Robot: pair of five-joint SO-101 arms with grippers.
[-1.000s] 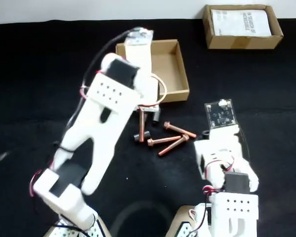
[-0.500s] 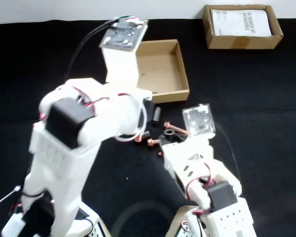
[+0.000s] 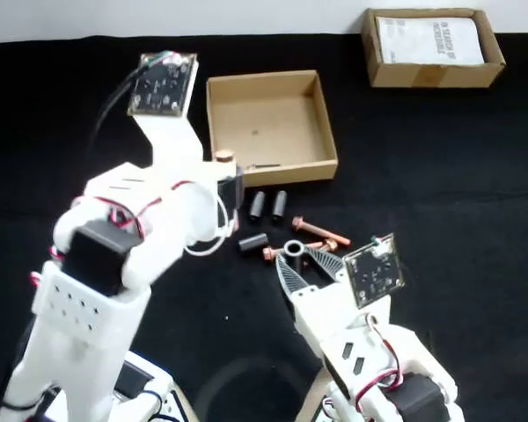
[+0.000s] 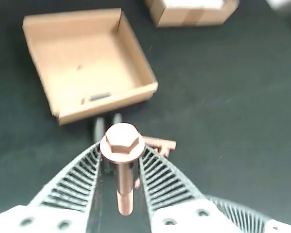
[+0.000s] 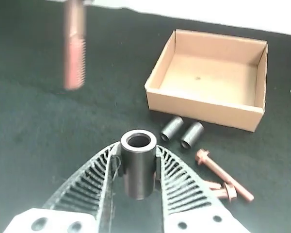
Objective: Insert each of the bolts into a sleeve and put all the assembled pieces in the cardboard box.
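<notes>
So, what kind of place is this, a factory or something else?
Most likely a robotics lab bench, not a factory: two white robot arms stand at a table under black cloth, with loose bolts, sleeves and an open cardboard box laid out as a practice assembly task.

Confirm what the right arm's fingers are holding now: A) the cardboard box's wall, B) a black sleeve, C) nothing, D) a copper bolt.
B: in the right wrist view the right gripper is shut on a black sleeve standing between its fingers, while the copper bolt sits in the left gripper.
</notes>
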